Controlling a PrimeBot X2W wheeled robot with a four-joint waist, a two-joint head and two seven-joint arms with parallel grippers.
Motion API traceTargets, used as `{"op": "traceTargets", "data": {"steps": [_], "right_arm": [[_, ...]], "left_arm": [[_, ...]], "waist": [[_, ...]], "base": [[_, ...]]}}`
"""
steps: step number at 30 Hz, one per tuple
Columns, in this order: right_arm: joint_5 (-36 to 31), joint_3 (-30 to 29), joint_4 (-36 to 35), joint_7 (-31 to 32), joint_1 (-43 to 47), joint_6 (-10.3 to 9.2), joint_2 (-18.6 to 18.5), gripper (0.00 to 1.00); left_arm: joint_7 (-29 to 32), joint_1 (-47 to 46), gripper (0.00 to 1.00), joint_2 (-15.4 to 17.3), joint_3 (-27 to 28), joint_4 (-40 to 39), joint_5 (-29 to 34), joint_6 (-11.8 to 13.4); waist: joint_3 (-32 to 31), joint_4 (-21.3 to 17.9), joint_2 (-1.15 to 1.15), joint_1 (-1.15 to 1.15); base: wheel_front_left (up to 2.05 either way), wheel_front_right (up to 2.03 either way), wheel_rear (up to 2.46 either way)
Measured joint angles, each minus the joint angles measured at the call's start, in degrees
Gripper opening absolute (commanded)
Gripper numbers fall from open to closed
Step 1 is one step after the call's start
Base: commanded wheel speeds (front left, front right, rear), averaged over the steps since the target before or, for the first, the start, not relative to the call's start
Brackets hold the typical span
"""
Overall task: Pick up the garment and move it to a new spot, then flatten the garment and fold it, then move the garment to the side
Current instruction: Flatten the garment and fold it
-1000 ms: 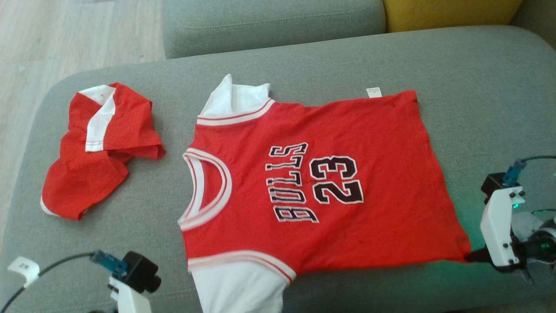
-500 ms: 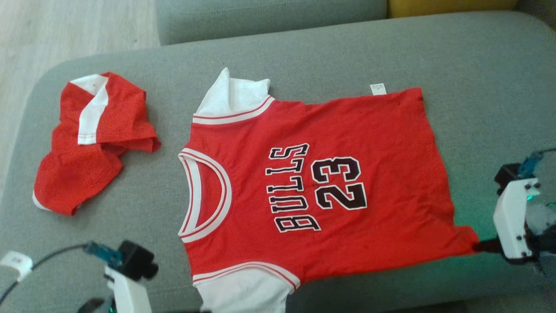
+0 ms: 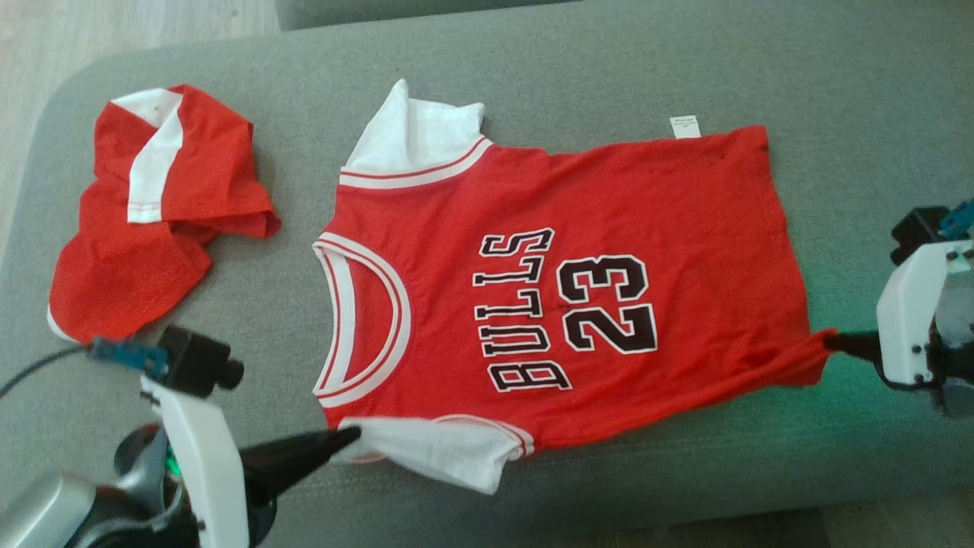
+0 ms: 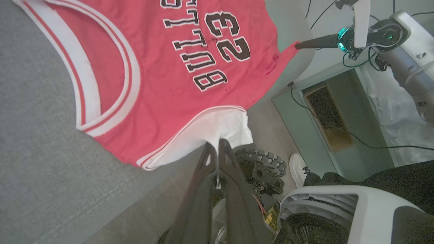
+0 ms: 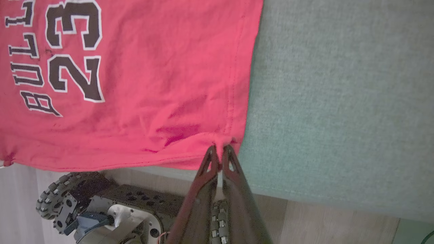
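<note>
Lower left, left gripper (image 3: 346,439) pinches the shirt (image 3: 609,190) by its sleeve (image 3: 441,457); right edge, right gripper (image 3: 833,341) clamps its hem (image 3: 803,358); both should lift evenly, cloth taut.

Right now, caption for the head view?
Jaws shut: left gripper on the jersey sleeve, right gripper on its hem corner, on grey sofa.

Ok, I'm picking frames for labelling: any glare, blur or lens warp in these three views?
Head view: even light, slightly soft, a green glow on the grey fabric sofa beside the right pincer. Left wrist view: wide-angle warp, left pincer blurred near the lens. Right wrist view: red Bulls jersey with white sleeves is sharp, no glare.
</note>
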Motion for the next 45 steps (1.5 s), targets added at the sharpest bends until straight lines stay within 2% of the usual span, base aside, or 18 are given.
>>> {"op": "traceTargets", "data": {"steps": [6, 11, 25, 43, 44, 45], "right_arm": [[-1.37, -0.52, -0.48, -3.27, -0.73, 0.0, 0.85, 0.0], [-2.09, -2.07, 1.92, -6.13, -2.27, 0.0, 1.42, 0.0], [-3.57, -0.88, 3.12, -13.01, -5.55, 0.0, 2.2, 0.0], [-3.03, 3.46, 6.17, -18.18, -8.41, 0.0, 2.37, 0.0], [-3.04, 3.47, 6.52, -18.79, -8.59, 0.0, 2.37, 0.34], [-3.05, 3.46, 6.89, -19.61, -8.69, 0.0, 2.37, 1.0]], "left_arm": [[-1.63, -3.12, 0.0, -1.72, 1.51, 1.01, -0.07, 0.03], [-3.54, -5.56, 0.0, -3.52, 1.96, 3.23, 0.53, 0.04], [-6.87, -11.73, 0.0, -7.62, 1.71, 9.38, 3.26, 0.01], [-7.64, -16.71, 0.0, -9.48, 1.37, 16.16, 5.24, -0.05], [-8.04, -16.85, 0.2, -9.65, 1.38, 16.57, 5.25, -0.03], [-8.46, -16.95, 0.82, -9.93, 1.44, 17.09, 5.55, 0.05]], "waist": [[1.31, 0.38, 0.0, 0.0], [2.45, 0.49, 0.0, 0.0], [6.53, 0.61, 0.0, 0.0], [8.58, 0.38, 0.0, 0.0], [8.6, 0.39, 0.0, 0.0], [8.61, 0.4, 0.0, 0.0]], "base": [[0.0, 0.0, 0.0], [0.0, 0.0, 0.0], [0.0, 0.0, 0.0], [0.0, 0.0, 0.0], [0.0, 0.0, 0.0], [0.0, 0.0, 0.0]]}}
